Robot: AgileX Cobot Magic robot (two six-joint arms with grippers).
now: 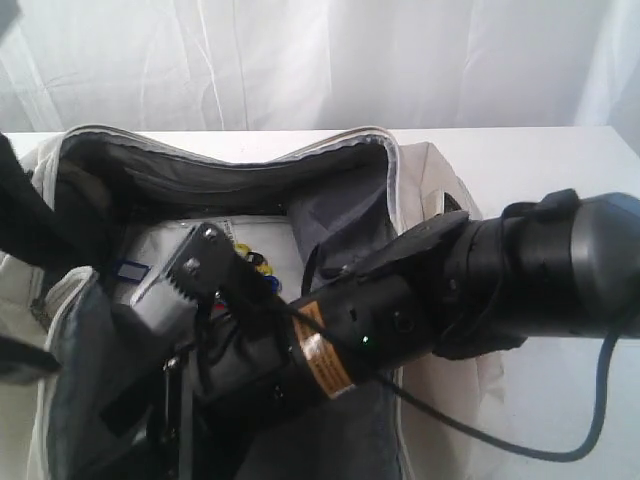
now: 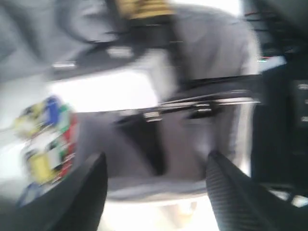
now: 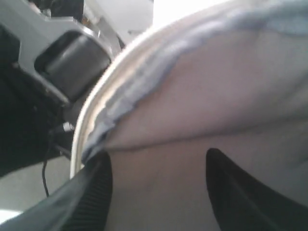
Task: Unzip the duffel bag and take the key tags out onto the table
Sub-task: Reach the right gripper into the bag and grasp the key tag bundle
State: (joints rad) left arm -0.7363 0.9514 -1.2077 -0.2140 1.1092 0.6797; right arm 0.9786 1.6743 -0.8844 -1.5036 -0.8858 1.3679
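Cream duffel bag [image 1: 430,180] at the table's [image 1: 540,160] far edge is unzipped; retrieval is in hand. With the left spread empty and the right part shut on the bag's fabric, left gripper [image 2: 154,192] or right gripper [image 3: 156,192] must next pinch the key tags [image 2: 45,139].

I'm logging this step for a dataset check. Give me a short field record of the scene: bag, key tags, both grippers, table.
duffel bag: unzipped, mouth wide open, dark lining showing
key tags: a coloured bunch lying inside the bag, not yet taken out
left gripper: open, nothing between its fingers; its view is blurred, with the tags off to one side
right gripper: part shut on cream bag fabric near the rim
table: white, carries the bag
task stage: unzipping done, taking out not done
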